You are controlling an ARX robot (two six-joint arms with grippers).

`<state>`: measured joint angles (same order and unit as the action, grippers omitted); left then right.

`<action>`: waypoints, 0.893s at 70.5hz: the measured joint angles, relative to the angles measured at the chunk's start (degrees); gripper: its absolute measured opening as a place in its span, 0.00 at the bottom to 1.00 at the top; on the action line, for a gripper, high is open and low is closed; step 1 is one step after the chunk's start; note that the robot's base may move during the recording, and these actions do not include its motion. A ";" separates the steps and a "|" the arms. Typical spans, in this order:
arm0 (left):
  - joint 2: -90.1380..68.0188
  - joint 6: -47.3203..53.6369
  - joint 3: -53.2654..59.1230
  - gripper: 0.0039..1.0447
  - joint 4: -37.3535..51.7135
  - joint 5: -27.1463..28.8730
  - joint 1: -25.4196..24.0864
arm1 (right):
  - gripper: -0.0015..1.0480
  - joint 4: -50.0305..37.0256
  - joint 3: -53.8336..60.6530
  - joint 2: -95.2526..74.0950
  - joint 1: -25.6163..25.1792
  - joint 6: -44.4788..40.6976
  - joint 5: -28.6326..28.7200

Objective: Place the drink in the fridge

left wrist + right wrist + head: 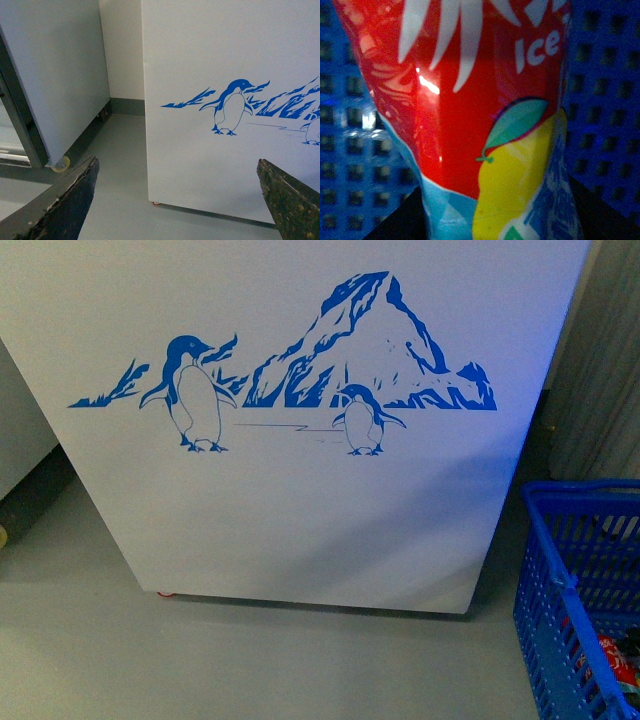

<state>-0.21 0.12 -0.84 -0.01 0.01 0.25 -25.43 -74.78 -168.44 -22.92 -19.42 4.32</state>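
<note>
widely parted, left hand [176, 161] facing fridge [225, 50], drink [470, 125] before blue basket [605, 100]

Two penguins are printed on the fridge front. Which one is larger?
The left penguin on the fridge, beside the low ice ridge, is larger; the right penguin below the mountain is clearly smaller.

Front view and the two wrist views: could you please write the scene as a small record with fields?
fridge: white front, blue penguin graphic, on grey floor
basket: blue, on the floor at the robot's right
drink: red label, close before the right wrist camera, blue basket mesh behind
left gripper: open, empty, facing the fridge
cabinet: grey-white, on casters, beside the fridge
</note>
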 joint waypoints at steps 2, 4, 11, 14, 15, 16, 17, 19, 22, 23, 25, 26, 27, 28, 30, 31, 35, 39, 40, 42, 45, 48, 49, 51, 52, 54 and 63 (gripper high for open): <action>0.00 0.00 0.00 0.92 0.00 0.00 0.00 | 0.43 -0.68 1.38 0.72 0.26 0.74 0.37; 0.00 0.00 0.00 0.92 0.00 -0.02 0.00 | 0.42 -1.68 3.52 1.95 0.66 1.84 0.94; 0.00 0.00 0.00 0.92 0.00 0.00 0.00 | 0.41 -4.92 10.71 7.76 1.57 5.57 2.14; 0.00 0.00 0.00 0.92 0.00 0.00 0.00 | 0.41 -7.08 15.61 13.62 2.10 8.07 2.49; 0.00 0.00 0.00 0.92 0.00 0.00 0.00 | 0.41 -7.52 17.18 15.96 2.21 9.40 2.82; 0.00 0.00 0.00 0.92 0.00 0.00 0.00 | 0.41 -7.74 17.97 17.20 2.29 9.86 3.02; 0.00 0.00 0.00 0.92 0.00 -0.02 0.00 | 0.41 -7.96 18.75 18.47 2.36 10.10 3.23; 0.00 0.00 0.00 0.92 0.00 0.00 0.00 | 0.41 -8.26 20.31 21.11 2.43 11.13 3.74; 0.00 0.00 0.00 0.92 0.00 0.00 0.00 | 0.40 -8.70 23.47 26.84 2.60 12.70 4.50; 0.00 0.00 0.00 0.92 0.00 0.00 0.00 | 0.40 -8.70 24.24 28.33 2.64 13.05 4.90; 0.00 0.00 0.00 0.92 0.00 0.00 0.00 | 0.40 -8.61 25.77 31.45 2.75 14.08 5.49; 0.00 0.00 0.00 0.92 0.00 0.00 0.00 | 0.40 -8.48 26.53 33.05 2.80 14.27 5.79; 0.00 0.00 0.00 0.92 0.00 0.00 0.00 | 0.40 -8.11 28.00 36.22 2.89 15.04 6.36; 0.00 0.00 0.00 0.92 0.00 -0.02 0.00 | 0.40 -7.85 28.76 37.88 2.93 15.30 6.71; 0.00 0.00 0.00 0.92 0.00 0.00 0.00 | 0.40 -7.15 30.18 41.22 3.02 15.67 7.37; 0.00 0.00 0.00 0.92 0.00 0.00 0.00 | 0.40 -6.73 30.86 42.95 3.08 15.93 7.69; 0.00 0.00 0.00 0.92 0.00 0.00 0.00 | 0.40 -3.52 33.90 51.84 3.34 17.94 9.60; 0.00 0.00 0.00 0.92 0.00 0.00 0.00 | 0.40 2.16 36.76 64.65 3.63 20.00 11.85; 0.00 0.00 0.00 0.92 0.00 0.00 0.00 | 0.40 3.93 37.13 68.41 3.74 20.83 12.11; 0.00 0.00 0.00 0.92 0.00 0.00 0.00 | 0.40 6.54 37.38 74.12 3.91 21.55 12.09; 0.00 0.00 0.00 0.92 0.00 0.00 0.00 | 0.40 8.57 37.44 79.78 4.09 22.18 11.13; 0.00 0.00 0.00 0.92 0.00 0.00 0.00 | 0.40 10.99 37.31 87.34 4.24 23.15 10.25; 0.00 0.00 0.00 0.92 0.00 0.00 0.00 | 0.40 12.39 37.05 91.03 4.24 24.02 10.19; 0.00 0.00 0.00 0.92 0.00 0.00 0.00 | 0.40 15.02 36.52 98.14 4.35 24.70 9.38; 0.00 0.00 0.00 0.92 0.00 0.00 0.00 | 0.40 15.54 36.44 99.84 4.37 24.79 9.01; 0.00 0.00 0.00 0.92 0.00 0.00 0.00 | 0.40 17.03 36.17 104.74 4.44 25.24 8.44; 0.00 0.00 0.00 0.92 0.00 0.00 0.00 | 0.40 22.32 35.89 120.50 5.84 27.71 6.12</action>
<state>-0.21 0.12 -0.84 -0.01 0.01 0.25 -3.11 -38.89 -47.94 -17.08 8.29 10.44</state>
